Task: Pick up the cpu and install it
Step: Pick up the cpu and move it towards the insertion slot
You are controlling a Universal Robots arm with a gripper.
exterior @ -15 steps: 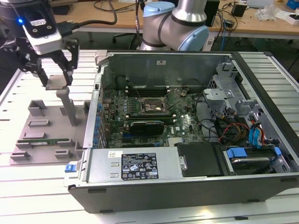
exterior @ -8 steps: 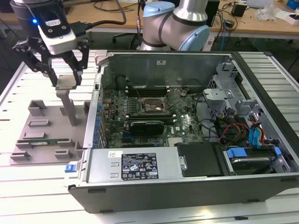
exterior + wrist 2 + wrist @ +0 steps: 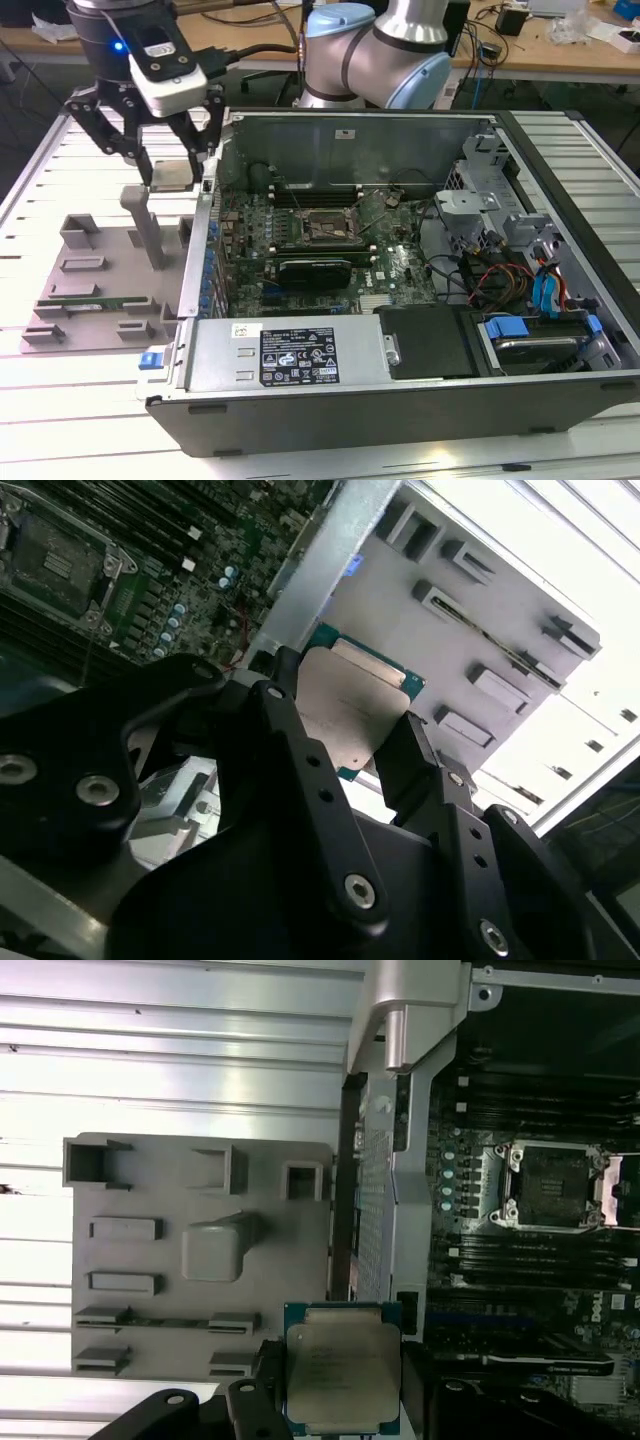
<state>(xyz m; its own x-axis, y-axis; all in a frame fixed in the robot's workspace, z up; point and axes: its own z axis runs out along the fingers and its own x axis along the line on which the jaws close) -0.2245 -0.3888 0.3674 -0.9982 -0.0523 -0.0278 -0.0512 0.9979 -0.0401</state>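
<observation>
Hand [image 3: 173, 172] clasping cpu [image 3: 343, 1380] by its edges, above grey tray [image 3: 95, 305], beside case [image 3: 400, 405]

Held: square silver-grey metal-topped cpu [image 3: 352, 708], clamped in the black gripper [image 3: 346, 718]
Behind: grey plastic parts tray [image 3: 425, 565]; green motherboard [image 3: 150, 590]

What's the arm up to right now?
The gripper has its fingers closed on the cpu and holds it in the air by the edge of the grey parts tray, right beside the open computer case. The motherboard socket inside looks empty: the cpu is picked up, not yet installed.
</observation>
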